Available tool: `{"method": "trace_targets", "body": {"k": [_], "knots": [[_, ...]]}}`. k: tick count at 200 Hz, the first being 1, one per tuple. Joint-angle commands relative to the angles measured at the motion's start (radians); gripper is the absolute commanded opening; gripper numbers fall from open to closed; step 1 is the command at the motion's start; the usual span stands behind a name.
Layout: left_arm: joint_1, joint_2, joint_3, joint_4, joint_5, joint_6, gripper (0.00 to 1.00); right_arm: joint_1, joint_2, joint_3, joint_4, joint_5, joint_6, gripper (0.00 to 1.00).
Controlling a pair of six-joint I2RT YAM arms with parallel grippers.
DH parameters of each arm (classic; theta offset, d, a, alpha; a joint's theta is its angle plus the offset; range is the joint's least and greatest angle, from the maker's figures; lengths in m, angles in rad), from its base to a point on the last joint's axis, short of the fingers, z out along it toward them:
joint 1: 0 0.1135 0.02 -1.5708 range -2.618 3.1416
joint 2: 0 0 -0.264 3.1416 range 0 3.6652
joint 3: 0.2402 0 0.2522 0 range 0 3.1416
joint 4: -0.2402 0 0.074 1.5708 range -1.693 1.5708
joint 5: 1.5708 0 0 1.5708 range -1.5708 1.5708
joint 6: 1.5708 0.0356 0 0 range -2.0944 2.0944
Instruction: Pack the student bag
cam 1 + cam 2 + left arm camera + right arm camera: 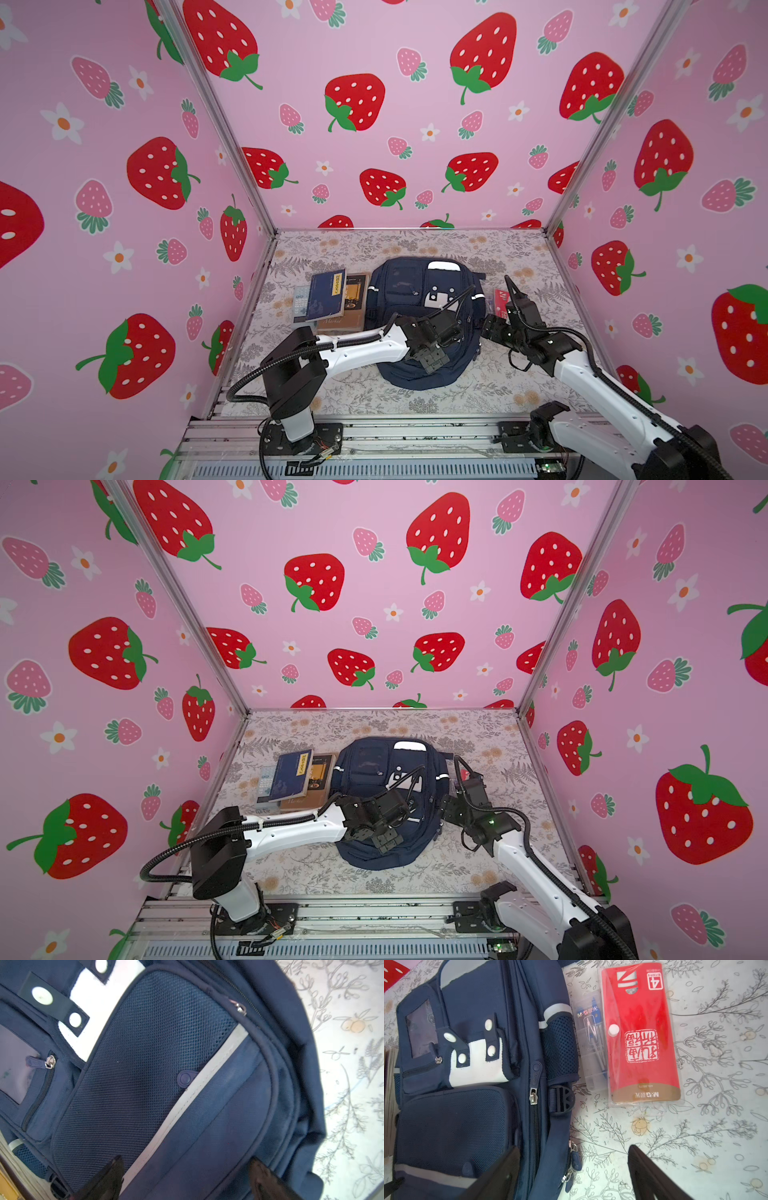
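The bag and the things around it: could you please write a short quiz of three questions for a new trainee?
1. True or false: the books lie on the table, outside the bag.
2. Which thing lies beside the bag on the right arm's side? A) a red pack B) a bottle C) a cup
3. Fill in: the left gripper and the right gripper are both ____ and hold nothing.

Key: 1 true; 2 A; 3 open.
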State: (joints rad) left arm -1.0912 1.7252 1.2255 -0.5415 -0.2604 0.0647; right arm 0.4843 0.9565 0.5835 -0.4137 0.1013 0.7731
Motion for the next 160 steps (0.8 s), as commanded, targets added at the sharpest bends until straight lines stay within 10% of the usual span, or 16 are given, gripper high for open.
{"method": "trace_targets", "body": {"k": [1, 101, 160], "knots": [[-0.007, 0.018, 0.004, 0.026, -0.030, 0.044, 0.88, -0.003, -0.014, 0.001, -0.062, -0.013, 0.005, 0.82], [-0.007, 0.031, 0.031, 0.104, -0.204, 0.040, 0.08, -0.009, -0.098, 0.004, -0.108, -0.103, -0.004, 0.77], [0.020, -0.035, 0.000, 0.158, -0.146, -0.007, 0.00, -0.009, -0.124, -0.088, 0.091, -0.228, -0.055, 0.55]]}}
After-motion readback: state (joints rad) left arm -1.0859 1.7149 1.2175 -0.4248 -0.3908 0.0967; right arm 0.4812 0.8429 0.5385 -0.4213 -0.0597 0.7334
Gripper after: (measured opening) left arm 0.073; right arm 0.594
